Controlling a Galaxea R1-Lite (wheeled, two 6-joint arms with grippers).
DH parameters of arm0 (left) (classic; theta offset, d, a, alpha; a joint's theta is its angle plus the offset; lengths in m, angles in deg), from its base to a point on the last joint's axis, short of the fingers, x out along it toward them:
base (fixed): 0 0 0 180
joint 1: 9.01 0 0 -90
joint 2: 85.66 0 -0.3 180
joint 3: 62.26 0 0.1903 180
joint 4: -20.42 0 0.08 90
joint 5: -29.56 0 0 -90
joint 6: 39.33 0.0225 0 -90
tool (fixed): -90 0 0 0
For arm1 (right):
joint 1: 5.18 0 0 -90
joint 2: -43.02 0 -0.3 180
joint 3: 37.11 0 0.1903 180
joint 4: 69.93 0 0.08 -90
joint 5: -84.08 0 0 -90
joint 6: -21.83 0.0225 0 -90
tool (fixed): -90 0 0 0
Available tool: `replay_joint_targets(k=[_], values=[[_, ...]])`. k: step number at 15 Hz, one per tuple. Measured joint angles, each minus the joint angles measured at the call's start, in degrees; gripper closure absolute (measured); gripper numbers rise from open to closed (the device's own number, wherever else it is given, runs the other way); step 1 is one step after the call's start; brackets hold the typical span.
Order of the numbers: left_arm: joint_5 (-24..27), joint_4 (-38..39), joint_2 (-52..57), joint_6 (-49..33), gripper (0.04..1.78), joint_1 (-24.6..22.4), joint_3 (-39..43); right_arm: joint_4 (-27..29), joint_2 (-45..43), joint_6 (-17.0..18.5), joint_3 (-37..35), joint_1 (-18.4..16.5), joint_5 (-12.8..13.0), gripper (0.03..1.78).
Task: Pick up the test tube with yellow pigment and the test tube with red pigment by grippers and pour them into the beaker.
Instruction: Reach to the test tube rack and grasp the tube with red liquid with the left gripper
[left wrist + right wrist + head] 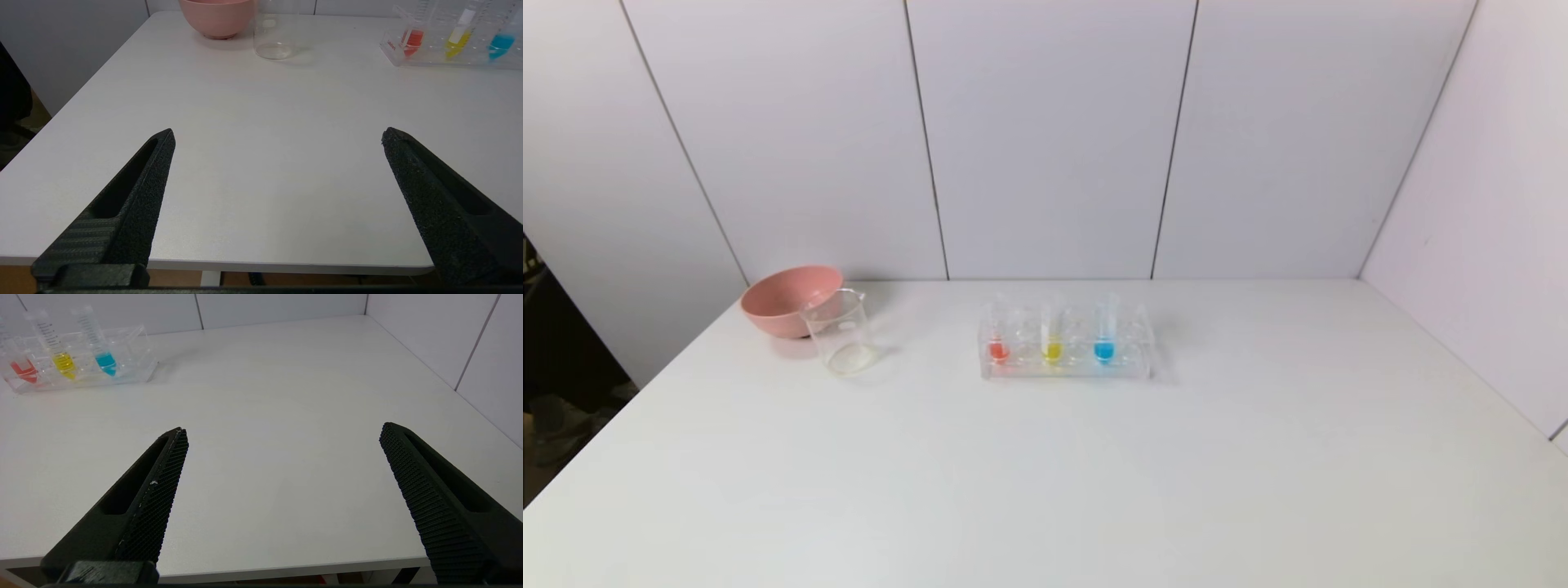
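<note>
White surface (1045, 474) enclosed by pale panelled walls (1045, 139) at rear and on the robot's right. Centre of surface, toward rear: clear rack (1065, 366) holding three upright tubes in a row. From robot's left to right: test tube with red pigment (998, 341), test tube with yellow pigment (1052, 336), tube w/ blue liquid (1104, 335). All three are seated in the rack, colour confined to the lower tips. To the robot's left of the rack, well apart from it: beaker (841, 333), upright, clear, appearing empty; pink bowl (791, 299) is seen just behind it, edges overlapping in head view; contact cannot be told. No arm is shown in head view.

Left wrist view: left gripper (278, 136) is held over the near edge of the surface, jaws spread wide, nothing between them; fingers (139, 192) black and textured. Bowl, beaker and rack are seen far ahead, the rack w/ red, yellow, blue tubes off toward the robot's right.

Right wrist view: right gripper (284, 433) is likewise held over the near edge, jaws spread wide and empty; fingers (151, 498) w/ ribbed inner faces. Rack w/ the three tubes lies ahead toward the robot's left, well apart from the gripper. Wall corner is seen at far right.
</note>
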Motion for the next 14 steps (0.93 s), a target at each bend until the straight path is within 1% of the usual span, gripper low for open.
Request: replay_joint_targets(k=[14], values=[[-0.32, -0.11, 0.0, 0.02, 0.06, 0.0, 0.0, 0.0, 0.0, 0.02, 0.0, 0.0, 0.02, 0.1]])
